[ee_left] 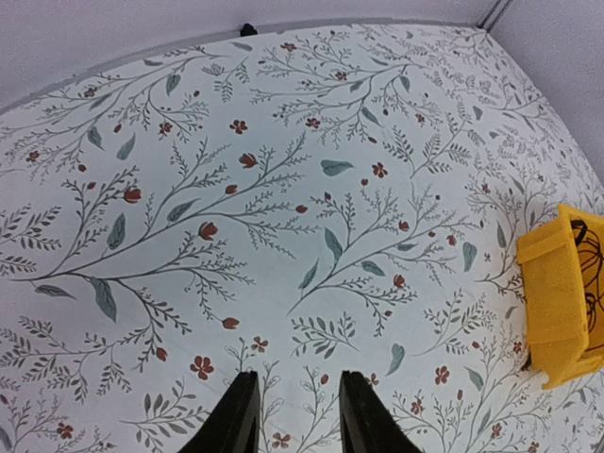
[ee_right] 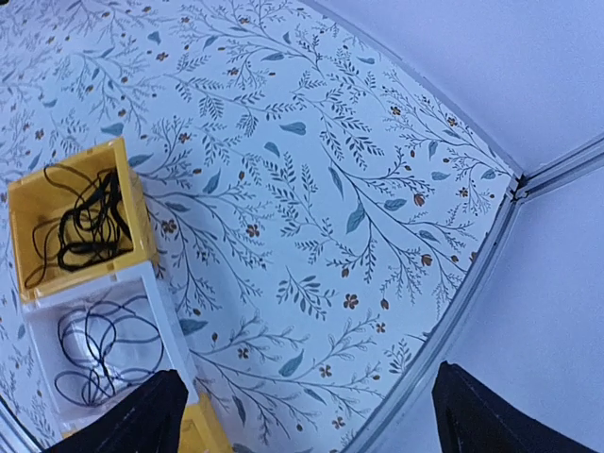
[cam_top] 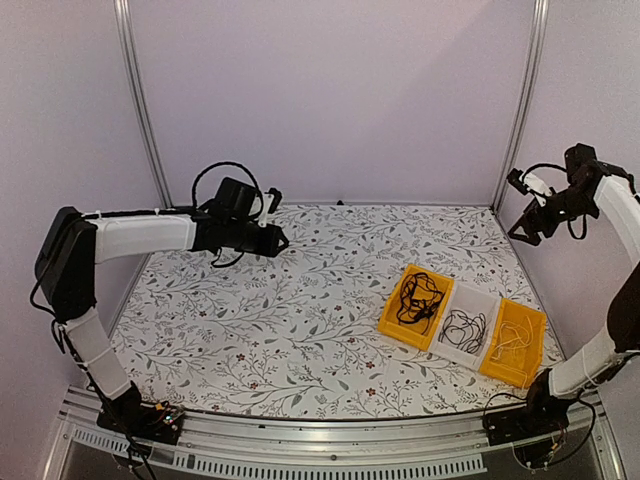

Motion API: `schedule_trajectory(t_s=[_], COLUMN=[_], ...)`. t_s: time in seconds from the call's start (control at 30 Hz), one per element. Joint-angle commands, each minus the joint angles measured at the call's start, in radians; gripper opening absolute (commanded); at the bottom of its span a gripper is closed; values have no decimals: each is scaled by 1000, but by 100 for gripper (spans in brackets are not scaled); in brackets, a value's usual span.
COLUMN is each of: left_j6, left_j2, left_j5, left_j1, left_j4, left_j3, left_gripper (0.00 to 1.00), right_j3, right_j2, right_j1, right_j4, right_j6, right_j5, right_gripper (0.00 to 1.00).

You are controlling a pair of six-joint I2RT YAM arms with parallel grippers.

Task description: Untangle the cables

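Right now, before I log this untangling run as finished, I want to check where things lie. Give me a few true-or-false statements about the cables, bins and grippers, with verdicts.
1. The white cable lies in the white bin. False: it lies in the yellow bin nearest the right arm; the white bin holds thin black cable.
2. The left gripper is open and empty. True.
3. The right gripper grips a black cable. False: it is wide open and empty.
4. The yellow bin nearest the left arm holds a black cable bundle. True.
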State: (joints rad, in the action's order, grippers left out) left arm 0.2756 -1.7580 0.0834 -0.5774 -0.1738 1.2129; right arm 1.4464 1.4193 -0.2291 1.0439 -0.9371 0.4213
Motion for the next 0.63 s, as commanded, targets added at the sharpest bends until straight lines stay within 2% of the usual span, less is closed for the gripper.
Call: schedule_trajectory(t_s=[0.0, 0.07, 0.13, 0.17, 0.2, 0.23, 0.4, 0.6], left_j6=[-44, -65, -81, -88, -90, -87, -30, -16], left_j2=[41, 32, 11, 0, -9, -14, 22, 60], left_j5=[-157, -197, -220, -228, -238, -246, -287, -322], left_j1=[25, 34, 41, 42, 41, 40, 35, 36], left_j4=[-55, -61, -98, -122, -154, -174, -256, -356], left_j3=[90, 144, 219, 257, 294, 323, 415, 461], left_gripper=[38, 53, 61, 74, 93, 99, 100, 100], right_j3=[-24, -52, -44, -21, 6, 44, 219, 201], right_j2=[45, 45, 57, 70, 78, 91, 147, 127], right_j1=[151, 280, 369, 396, 414, 423, 426, 425], right_j4=[-279, -398, -483, -509, -532, -546, -584, -637], right_j6=[326, 401, 454, 475, 504, 532, 668, 736], right_j5=[24, -137, -217, -228, -232, -227, -226, -232], right_gripper=[99, 99, 99, 99, 99, 99, 99, 99])
